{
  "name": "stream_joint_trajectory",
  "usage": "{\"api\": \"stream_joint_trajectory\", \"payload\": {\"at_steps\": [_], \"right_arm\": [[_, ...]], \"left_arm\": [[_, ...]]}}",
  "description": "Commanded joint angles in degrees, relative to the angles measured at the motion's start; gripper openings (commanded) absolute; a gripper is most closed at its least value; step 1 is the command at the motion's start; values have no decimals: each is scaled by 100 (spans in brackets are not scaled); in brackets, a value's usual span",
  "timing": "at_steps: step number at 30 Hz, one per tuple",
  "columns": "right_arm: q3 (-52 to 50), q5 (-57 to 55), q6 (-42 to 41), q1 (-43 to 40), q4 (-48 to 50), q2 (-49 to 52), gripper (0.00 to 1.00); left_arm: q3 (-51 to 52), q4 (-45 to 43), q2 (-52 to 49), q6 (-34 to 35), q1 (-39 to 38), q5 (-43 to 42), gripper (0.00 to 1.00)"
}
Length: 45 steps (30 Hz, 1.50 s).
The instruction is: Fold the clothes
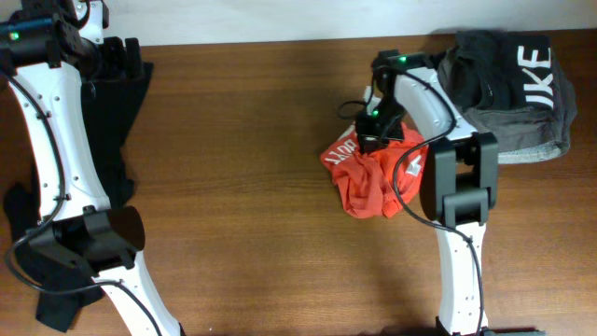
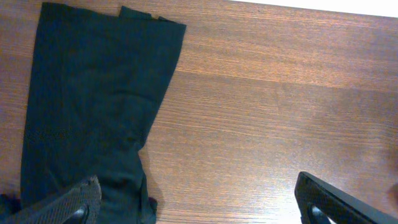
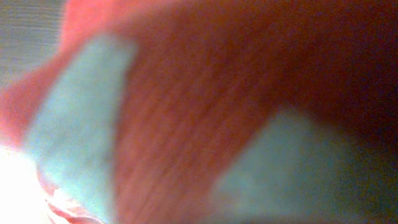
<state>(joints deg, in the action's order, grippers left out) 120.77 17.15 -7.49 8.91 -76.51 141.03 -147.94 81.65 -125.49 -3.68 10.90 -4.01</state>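
The orange-red T-shirt (image 1: pixel 373 177) lies crumpled at the table's centre right, white lettering showing at its left edge. My right gripper (image 1: pixel 375 138) is pressed down into its top. The right wrist view is filled with blurred red cloth (image 3: pixel 186 112) and pale lettering, and the fingers are hidden. The long black garment (image 1: pixel 119 112) lies flat at the far left and also shows in the left wrist view (image 2: pixel 87 106). My left gripper (image 2: pixel 199 199) is open and empty above its edge. The dark grey white-lettered garment (image 1: pixel 508 89) is bunched at the back right.
The wooden table (image 1: pixel 242 187) is bare between the black garment and the T-shirt. Both arm bases stand at the front edge. Part of the black garment lies near the left front corner (image 1: pixel 37 299).
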Motion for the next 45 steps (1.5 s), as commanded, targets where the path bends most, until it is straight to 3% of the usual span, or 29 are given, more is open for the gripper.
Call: {"api": "stream_joint_trajectory", "payload": {"at_steps": [1,8,15,25,29,34,41,45], "right_arm": [[-247,-354,715,765,396,444,4],[4,-1333,1759,1784,275,442,4],[520,-1672,1445,2162,103,442,4],[2994,-249,540,1117,-1777,428,4],[3252,455,542,496,-2085,372,5],[3209,798,553,-114,-2085,372,34],[3174,769,675,-170,-2085,372,48],[2979,772,20,-254,-2085,372,53]], "left_arm": [[17,-17,-20,-114,-24,44,99],[17,-13,-20,-114,-24,44,99],[17,7,-20,-114,-24,44,99],[17,7,-20,-114,-24,44,99],[17,9,-20,-116,-24,44,99],[17,33,-20,-282,-24,46,99],[17,31,-20,-332,-24,44,99],[17,52,-20,-332,-24,44,99]]}}
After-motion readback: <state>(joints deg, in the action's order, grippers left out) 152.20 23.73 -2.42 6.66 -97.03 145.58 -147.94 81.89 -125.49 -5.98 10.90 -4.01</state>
